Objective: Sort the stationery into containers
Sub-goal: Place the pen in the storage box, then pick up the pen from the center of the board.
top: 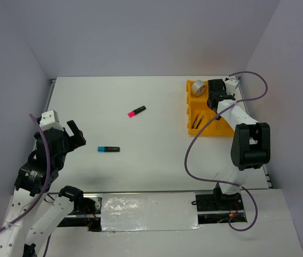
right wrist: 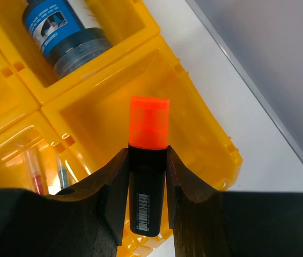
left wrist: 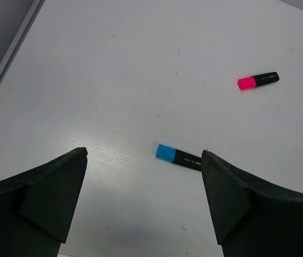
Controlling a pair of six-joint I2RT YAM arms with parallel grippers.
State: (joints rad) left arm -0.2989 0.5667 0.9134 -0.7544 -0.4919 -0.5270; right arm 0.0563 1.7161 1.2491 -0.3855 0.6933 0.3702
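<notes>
My right gripper (right wrist: 147, 155) is shut on the orange-capped highlighter (right wrist: 148, 160), cap pointing down over an empty compartment of the yellow tray (right wrist: 205, 134); in the top view that gripper (top: 215, 96) hangs over the tray (top: 207, 127). A blue-white bottle (right wrist: 65, 29) fills the compartment beyond, two thin pens (right wrist: 46, 171) lie in another, and a silver tape ring (top: 197, 88) sits in the far-left one. The blue-capped highlighter (top: 108, 149) and the pink-capped highlighter (top: 136, 111) lie on the table, also in the left wrist view (left wrist: 177, 156) (left wrist: 257, 81). My left gripper (left wrist: 143, 160) is open above the table, near the blue one.
The white table (top: 140, 171) is walled by grey panels; its left edge has a rail (top: 49, 101). A purple cable (top: 194, 144) loops beside my right arm near the tray.
</notes>
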